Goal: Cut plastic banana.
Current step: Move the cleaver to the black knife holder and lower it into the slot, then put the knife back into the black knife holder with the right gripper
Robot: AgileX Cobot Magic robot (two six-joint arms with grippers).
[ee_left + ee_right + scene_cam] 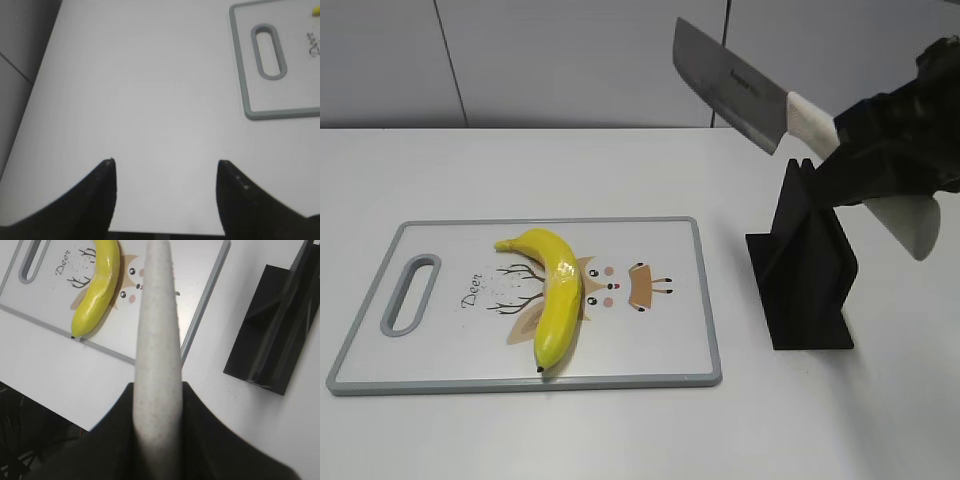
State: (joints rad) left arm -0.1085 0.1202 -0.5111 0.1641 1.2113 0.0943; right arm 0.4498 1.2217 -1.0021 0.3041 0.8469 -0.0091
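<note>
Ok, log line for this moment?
right pincer: shut on knife, raised above stand | left pincer: open, idle | banana: uncut on board

**Count on the table**

I count one plastic banana (556, 296), one cutting board (660, 340), one knife (740, 88), and one black knife stand (807, 270). Two grippers show: the left gripper (164, 192) and the right gripper (895, 150), one each.

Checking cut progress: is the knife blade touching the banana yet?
Apart. The exterior view shows the knife raised well above the table, far right of the banana.
</note>
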